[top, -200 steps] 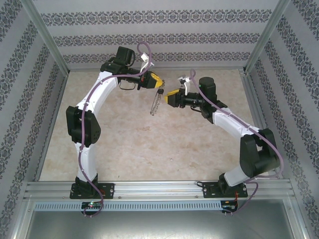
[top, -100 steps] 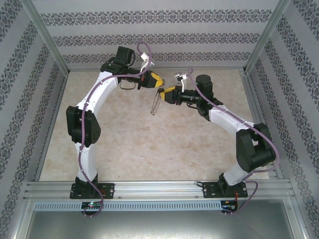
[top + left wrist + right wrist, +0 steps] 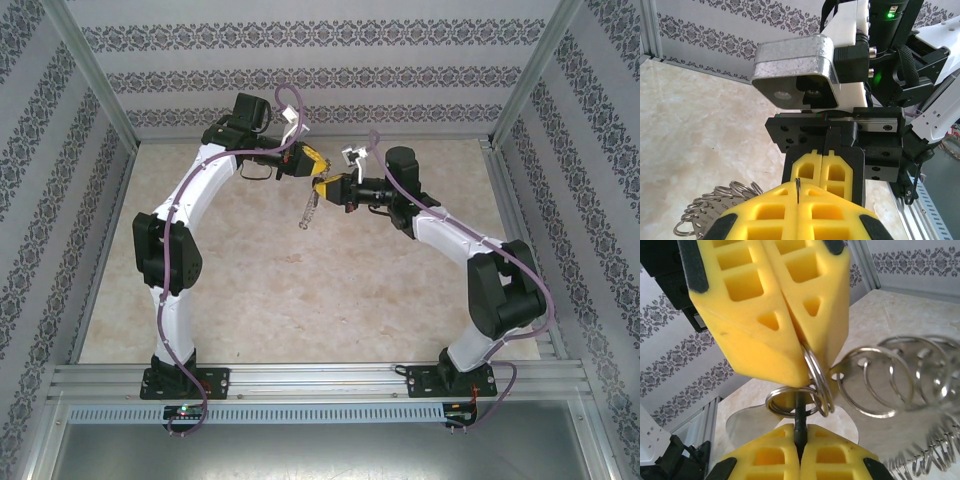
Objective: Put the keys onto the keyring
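- The left end effector (image 3: 318, 170) is squeezed shut on the top of the keyring (image 3: 309, 210).
- The keyring hangs down in the air above the table (image 3: 250, 290).
- The right end effector (image 3: 324, 186) is tip to tip with the left one. It is shut tight on the little dark key (image 3: 800, 422).
- The key pokes up at a small silver loop (image 3: 790, 402) on the keyring.

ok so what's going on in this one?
Both arms meet in mid-air above the table. The left gripper is shut on the keyring, pinching one of its small loops, with the rest hanging below. The right gripper is shut on a small dark piece, apparently the key, held right at that loop. I can't tell whether it's threaded yet.
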{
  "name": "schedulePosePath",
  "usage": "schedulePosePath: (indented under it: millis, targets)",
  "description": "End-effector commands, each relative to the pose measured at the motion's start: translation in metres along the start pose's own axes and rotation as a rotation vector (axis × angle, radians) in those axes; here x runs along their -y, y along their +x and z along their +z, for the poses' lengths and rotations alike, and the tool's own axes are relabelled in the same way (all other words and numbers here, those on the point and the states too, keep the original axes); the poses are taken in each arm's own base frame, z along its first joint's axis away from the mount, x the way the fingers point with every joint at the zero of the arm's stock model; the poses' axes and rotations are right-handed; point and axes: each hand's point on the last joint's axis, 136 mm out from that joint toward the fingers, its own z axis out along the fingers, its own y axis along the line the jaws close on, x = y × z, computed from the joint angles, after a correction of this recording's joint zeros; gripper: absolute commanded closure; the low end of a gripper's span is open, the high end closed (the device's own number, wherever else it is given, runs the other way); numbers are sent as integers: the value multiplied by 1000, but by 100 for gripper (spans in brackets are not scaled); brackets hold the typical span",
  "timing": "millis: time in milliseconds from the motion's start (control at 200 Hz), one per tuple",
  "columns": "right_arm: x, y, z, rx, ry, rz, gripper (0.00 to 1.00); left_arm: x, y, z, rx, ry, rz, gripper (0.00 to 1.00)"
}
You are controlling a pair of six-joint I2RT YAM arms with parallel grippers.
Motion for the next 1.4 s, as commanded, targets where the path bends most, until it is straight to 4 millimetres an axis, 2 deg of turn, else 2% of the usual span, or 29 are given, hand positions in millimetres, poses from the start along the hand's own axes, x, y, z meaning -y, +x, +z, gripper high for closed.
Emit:
schedulePosePath:
  millis: [0, 60, 160, 250, 340, 530, 645, 769, 934, 1394]
  targets:
    - [-10, -1, 8, -25, -51, -22, 100, 20, -22, -2, 35, 26, 71, 100]
    - [-9, 0, 8, -36, -50, -18, 98, 20, -22, -2, 35, 26, 70, 100]
    - [-10, -1, 5, -43, -40, -22, 89, 21, -22, -2, 34, 27, 72, 100]
    - [-9, -5, -5, -31, -24, -20, 73, 20, -21, -2, 34, 26, 71, 100]
    - [-11, -10, -20, -16, -11, -23, 65, 20, -21, -2, 34, 26, 70, 100]
    - [-14, -30, -58, 46, 33, -49, 64, 22, -22, -2, 34, 29, 73, 100]
    - [-13, -45, -66, 83, 55, -65, 65, 22, -21, -2, 33, 28, 72, 100]
    - [-12, -57, -61, 89, 31, -63, 68, 23, -22, -3, 34, 26, 73, 100]
    - [-10, -63, -51, 84, 4, -61, 70, 22, -22, -3, 35, 26, 73, 100]
    - [-2, -56, -28, 54, -24, -31, 71, 22, -25, -3, 43, 28, 78, 100]
